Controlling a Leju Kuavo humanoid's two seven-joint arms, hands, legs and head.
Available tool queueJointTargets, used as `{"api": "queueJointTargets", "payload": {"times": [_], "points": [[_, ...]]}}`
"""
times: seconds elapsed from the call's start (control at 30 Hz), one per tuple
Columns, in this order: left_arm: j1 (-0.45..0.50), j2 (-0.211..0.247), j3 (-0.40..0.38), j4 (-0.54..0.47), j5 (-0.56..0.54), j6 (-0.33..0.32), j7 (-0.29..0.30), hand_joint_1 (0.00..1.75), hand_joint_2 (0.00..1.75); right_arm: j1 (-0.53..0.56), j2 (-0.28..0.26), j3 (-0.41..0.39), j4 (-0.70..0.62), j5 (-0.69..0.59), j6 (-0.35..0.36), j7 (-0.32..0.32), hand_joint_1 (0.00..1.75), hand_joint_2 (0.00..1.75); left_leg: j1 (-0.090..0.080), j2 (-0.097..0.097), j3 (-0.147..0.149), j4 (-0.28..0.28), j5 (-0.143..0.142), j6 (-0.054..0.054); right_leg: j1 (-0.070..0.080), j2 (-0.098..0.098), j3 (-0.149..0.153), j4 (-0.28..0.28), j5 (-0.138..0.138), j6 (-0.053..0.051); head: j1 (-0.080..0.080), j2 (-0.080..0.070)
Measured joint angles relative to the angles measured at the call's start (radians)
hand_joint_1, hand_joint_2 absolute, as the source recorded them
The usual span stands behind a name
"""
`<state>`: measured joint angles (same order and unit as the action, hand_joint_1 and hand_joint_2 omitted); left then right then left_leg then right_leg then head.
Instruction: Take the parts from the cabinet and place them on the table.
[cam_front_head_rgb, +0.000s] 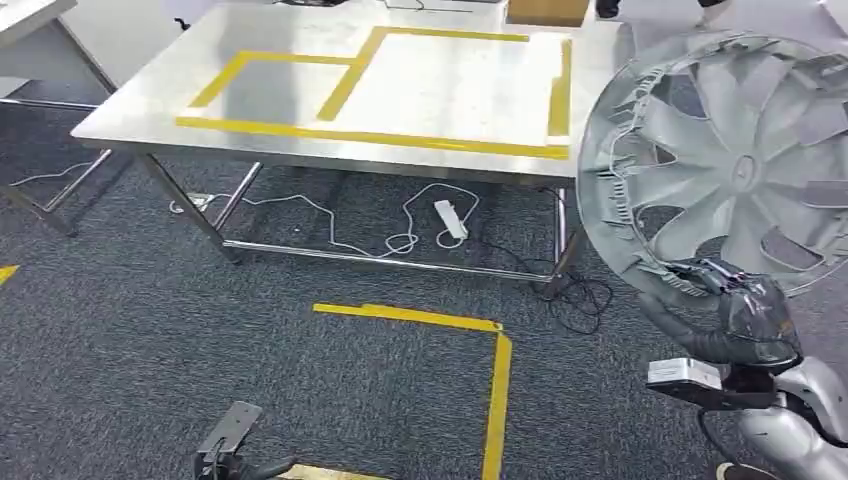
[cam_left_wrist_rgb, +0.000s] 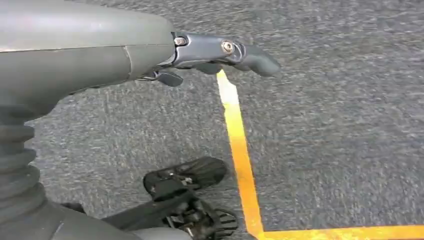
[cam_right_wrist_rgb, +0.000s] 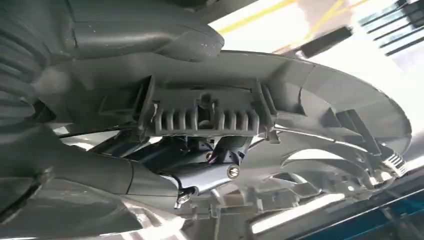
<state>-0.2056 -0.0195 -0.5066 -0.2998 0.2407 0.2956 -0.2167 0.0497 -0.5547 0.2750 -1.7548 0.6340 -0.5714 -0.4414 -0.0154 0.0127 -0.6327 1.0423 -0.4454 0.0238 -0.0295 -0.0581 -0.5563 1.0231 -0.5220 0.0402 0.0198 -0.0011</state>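
We hold the wheel cover (cam_front_head_rgb: 735, 165) upright by its lower rim in the right robot hand (cam_front_head_rgb: 745, 310), clear of the body, for carrying to the taped steel surface (cam_front_head_rgb: 160, 100) ahead; left robot hand (cam_left_wrist_rgb: 220, 52) hangs loosely over carpet, holding nothing

steel table (cam_front_head_rgb: 300, 120) top bare, carpet (cam_front_head_rgb: 150, 340) open

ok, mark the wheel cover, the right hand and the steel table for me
wheel cover (cam_front_head_rgb: 745, 170): head view, on its hub.
right hand (cam_front_head_rgb: 745, 310): head view, on the dark fingers gripping the cover's lower rim.
steel table (cam_front_head_rgb: 150, 95): head view, bare top left of the tape.
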Motion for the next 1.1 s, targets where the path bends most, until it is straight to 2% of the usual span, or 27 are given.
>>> {"api": "queueJointTargets", "payload": {"times": [0.03,0.07,0.1,0.13,0.2,0.23,0.27,0.3,0.37,0.4,0.43,0.47,0.53,0.6,0.63,0.7,0.73,0.77,0.8,0.83,0.87,0.9,0.93,0.97,1.07,1.1], "points": [[0.002,0.0,0.0,0.0,0.0,0.0,-0.001,0.0,1.75,0.0,0.0,0.0,0.0,-0.003,0.0,-0.002,1.75,1.75,-0.001,-0.003,0.001,-0.004,0.0,0.004,0.0,-0.003,0.005,-0.007,0.001,0.007,-0.001,0.0],[0.001,0.0,0.0,0.0,-0.001,0.0,-0.002,0.0,1.75,0.0,0.0,0.0,-0.001,-0.006,0.0,-0.002,1.75,1.75,0.008,-0.006,0.011,-0.018,0.006,0.012,-0.002,-0.001,0.009,-0.008,-0.004,0.016,0.0,0.0],[0.001,0.0,0.0,0.0,-0.001,0.0,-0.003,0.0,1.75,0.0,0.0,0.0,0.0,-0.007,0.0,-0.002,1.75,1.75,0.009,-0.008,0.017,-0.026,0.006,0.017,-0.003,0.019,-0.003,0.008,-0.02,0.016,0.004,0.0],[-0.002,0.0,0.0,0.0,-0.001,0.0,-0.003,0.0,1.75,-0.001,0.0,0.0,0.0,-0.009,0.0,-0.002,1.75,1.75,0.009,-0.009,0.018,-0.027,0.006,0.023,-0.002,0.037,-0.029,0.06,-0.048,0.013,0.005,0.0],[-0.004,-0.003,0.0,0.0,-0.001,0.0,-0.004,0.0,1.75,0.002,0.0,0.0,0.002,-0.009,0.001,-0.007,1.75,1.75,0.006,-0.015,0.019,-0.026,0.001,0.03,-0.002,0.053,-0.121,0.23,-0.112,0.015,0.009,0.0],[-0.004,-0.004,0.0,0.0,-0.001,0.0,-0.004,0.0,1.75,0.002,0.0,0.0,0.003,-0.01,0.002,-0.009,1.75,1.75,0.003,-0.016,0.02,-0.025,-0.001,0.032,-0.001,0.055,-0.161,0.293,-0.125,0.015,0.009,0.0],[-0.002,-0.005,0.0,0.0,-0.001,0.0,-0.004,0.0,1.75,0.002,0.0,0.0,0.005,-0.011,0.002,-0.01,1.75,1.75,0.002,-0.019,0.023,-0.025,-0.003,0.033,0.0,0.055,-0.178,0.305,-0.109,0.015,0.009,0.0],[-0.002,-0.006,0.0,0.0,-0.001,0.0,-0.004,0.0,1.75,0.003,0.0,0.001,0.006,-0.012,0.002,-0.01,1.75,1.75,0.002,-0.023,0.028,-0.024,-0.007,0.032,0.0,0.055,-0.171,0.271,-0.071,0.015,0.009,0.0],[-0.003,-0.008,0.0,0.0,-0.001,0.0,-0.004,0.0,1.75,0.002,0.0,0.001,0.008,-0.014,0.003,-0.01,1.75,1.75,0.003,-0.029,0.042,-0.022,-0.017,0.027,0.0,0.055,-0.095,0.096,0.039,0.011,0.009,0.0],[-0.003,-0.008,0.001,0.0,-0.001,0.0,-0.004,0.0,1.75,0.002,0.0,0.001,0.01,-0.014,0.004,-0.01,1.75,1.75,0.003,-0.031,0.046,-0.02,-0.023,0.022,-0.001,0.056,-0.066,0.027,0.058,0.009,0.01,0.0],[-0.005,-0.009,0.001,0.0,-0.001,0.0,-0.004,0.0,1.75,0.0,0.001,0.003,0.012,-0.014,0.005,-0.011,1.75,1.75,-0.005,-0.034,0.042,-0.015,-0.026,0.017,0.003,0.056,-0.042,0.014,0.041,0.008,0.008,0.0],[-0.004,-0.008,0.001,0.0,-0.001,0.0,-0.005,0.0,1.75,0.0,0.001,0.002,0.012,-0.014,0.005,-0.012,1.75,1.75,-0.004,-0.036,0.037,-0.012,-0.024,0.013,0.003,0.059,-0.043,0.007,0.038,0.001,0.007,0.0],[0.0,-0.008,0.001,0.0,-0.002,0.0,-0.005,0.0,1.75,0.005,0.001,0.002,0.013,-0.016,0.005,-0.012,1.75,1.75,-0.002,-0.036,0.04,-0.015,-0.024,0.007,0.007,0.059,-0.043,0.007,0.035,-0.005,0.007,0.0],[-0.001,-0.005,0.002,0.0,-0.003,0.0,-0.006,0.0,1.75,0.005,0.001,0.002,0.013,-0.018,0.005,-0.011,1.75,1.75,-0.002,-0.032,0.041,-0.001,-0.039,-0.006,-0.003,0.058,-0.033,0.0,0.037,-0.016,0.008,0.0],[-0.004,-0.006,0.002,0.0,-0.004,0.0,-0.007,0.0,1.75,0.005,0.001,0.002,0.013,-0.019,0.005,-0.011,1.75,1.75,0.0,-0.027,0.023,0.038,-0.061,-0.015,-0.004,0.056,-0.029,0.0,0.032,-0.023,-0.001,0.0],[-0.003,-0.008,0.002,0.0,-0.004,0.0,-0.008,0.0,1.75,0.005,0.001,0.002,0.013,-0.018,0.005,-0.011,1.75,1.75,0.009,-0.024,-0.058,0.199,-0.133,-0.026,-0.003,0.053,-0.025,0.0,0.028,-0.029,-0.001,0.0],[0.0,-0.008,0.002,0.0,-0.004,0.0,-0.008,0.0,1.75,0.005,0.001,0.002,0.013,-0.018,0.005,-0.011,1.75,1.75,0.012,-0.024,-0.102,0.278,-0.157,-0.029,-0.003,0.053,-0.023,0.0,0.026,-0.03,-0.002,0.0],[0.003,-0.008,0.002,0.0,-0.004,0.0,-0.008,0.0,1.75,0.006,0.002,0.002,0.013,-0.018,0.005,-0.011,1.75,1.75,0.014,-0.024,-0.125,0.313,-0.154,-0.031,-0.003,0.053,-0.019,0.0,0.022,-0.029,-0.002,0.0],[0.004,-0.008,0.002,0.0,-0.004,0.0,-0.008,0.0,1.75,0.007,0.002,0.002,0.013,-0.018,0.005,-0.011,1.75,1.75,0.016,-0.023,-0.122,0.295,-0.125,-0.032,-0.003,0.054,-0.013,0.0,0.019,-0.028,-0.002,0.0],[0.004,-0.008,0.002,0.0,-0.004,0.0,-0.008,0.0,1.75,0.007,0.002,0.002,0.013,-0.018,0.005,-0.011,1.75,1.75,0.017,-0.023,-0.105,0.25,-0.088,-0.03,-0.003,0.054,-0.008,0.0,0.015,-0.026,-0.002,0.0],[0.003,-0.007,0.002,0.0,-0.004,0.0,-0.008,0.0,1.75,0.007,0.002,0.002,0.013,-0.018,0.005,-0.011,1.75,1.75,0.017,-0.022,-0.062,0.148,-0.026,-0.026,-0.004,0.054,0.003,0.0,0.009,-0.023,-0.001,0.0],[0.002,-0.007,0.002,0.0,-0.004,0.0,-0.008,0.0,1.75,0.007,0.002,0.002,0.013,-0.018,0.005,-0.011,1.75,1.75,0.016,-0.021,-0.02,0.051,0.025,-0.021,-0.004,0.054,0.012,0.0,0.003,-0.02,-0.002,0.0],[0.001,-0.007,0.002,0.0,-0.004,0.0,-0.008,0.0,1.75,0.007,0.002,0.002,0.013,-0.018,0.005,-0.011,1.75,1.75,0.012,-0.02,0.0,0.022,0.01,-0.016,-0.001,0.054,0.012,-0.002,-0.001,-0.015,-0.001,0.0],[0.0,-0.007,0.002,0.0,-0.004,0.0,-0.009,0.0,1.75,0.005,0.002,0.002,0.013,-0.018,0.005,-0.011,1.75,1.75,0.009,-0.02,0.005,0.0,0.007,-0.01,0.002,0.056,0.01,0.0,-0.002,-0.008,-0.003,0.0],[0.002,-0.008,0.002,0.0,-0.004,0.0,-0.009,0.0,1.75,0.005,0.002,0.002,0.012,-0.018,0.005,-0.012,1.75,1.75,0.006,-0.02,0.003,-0.004,-0.002,0.002,0.0,0.052,0.014,-0.014,-0.003,0.01,-0.002,0.0],[0.002,-0.008,0.002,-0.001,-0.004,0.0,-0.009,0.0,1.75,0.006,0.002,0.002,0.012,-0.018,0.005,-0.011,1.75,1.75,0.016,-0.021,0.014,-0.02,0.003,0.01,-0.003,0.052,0.01,-0.014,-0.011,0.016,0.0,0.0]]}}
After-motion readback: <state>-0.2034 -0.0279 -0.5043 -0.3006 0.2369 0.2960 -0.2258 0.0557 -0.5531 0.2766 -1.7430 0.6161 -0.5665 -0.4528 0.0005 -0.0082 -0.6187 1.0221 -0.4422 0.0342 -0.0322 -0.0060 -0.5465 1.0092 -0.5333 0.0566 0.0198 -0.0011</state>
